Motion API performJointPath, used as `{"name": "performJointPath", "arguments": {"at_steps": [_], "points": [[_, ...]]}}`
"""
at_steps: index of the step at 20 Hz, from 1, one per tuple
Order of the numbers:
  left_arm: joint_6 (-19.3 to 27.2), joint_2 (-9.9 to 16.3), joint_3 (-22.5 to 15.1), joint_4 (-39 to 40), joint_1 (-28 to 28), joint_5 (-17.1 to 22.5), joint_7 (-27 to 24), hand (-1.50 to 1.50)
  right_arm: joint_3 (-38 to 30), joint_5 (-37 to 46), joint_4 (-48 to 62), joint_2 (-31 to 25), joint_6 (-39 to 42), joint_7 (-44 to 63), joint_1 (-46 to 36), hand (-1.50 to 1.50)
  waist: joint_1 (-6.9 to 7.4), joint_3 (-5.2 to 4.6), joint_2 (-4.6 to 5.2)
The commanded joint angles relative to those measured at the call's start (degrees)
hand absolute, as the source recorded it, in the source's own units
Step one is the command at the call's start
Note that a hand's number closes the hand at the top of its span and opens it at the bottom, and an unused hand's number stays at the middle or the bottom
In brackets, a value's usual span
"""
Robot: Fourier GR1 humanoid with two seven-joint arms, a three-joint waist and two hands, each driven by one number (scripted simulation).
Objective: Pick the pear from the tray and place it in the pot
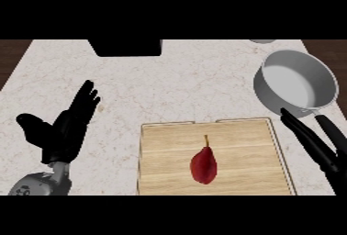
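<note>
1 red teardrop pear on wooden tray | round grey metal pot | left hand, right hand straight-fingered, empty

No legible text, label, brand, number or sign appears on any surface: the pear, the tray, the pot and the bench all carry no markings.
</note>
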Motion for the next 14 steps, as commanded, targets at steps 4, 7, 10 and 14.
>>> {"name": "performJointPath", "arguments": {"at_steps": [4,7,10,14], "points": [[-0.16,-1.08,0.31,0.51,-1.91,-0.97,0.67,0.00,-3.41,-7.13,-9.66,-7.24,11.16,23.21,-4.51,-1.50,0.77,0.05,0.38],[-3.58,0.07,1.89,2.12,-0.47,0.01,-1.76,0.00,-0.21,-8.56,-5.66,-4.56,13.69,30.73,-12.12,-1.50,1.59,0.05,0.53],[-1.43,-2.21,1.78,4.49,-5.91,-2.01,1.83,0.00,2.48,-8.52,-2.94,0.01,15.67,35.96,-18.22,-1.50,1.28,0.10,0.52],[-3.25,-2.39,2.15,0.31,-1.26,-1.38,1.52,0.00,6.56,-3.30,4.35,5.72,16.63,35.94,-19.27,-1.50,1.51,0.13,0.48]]}}
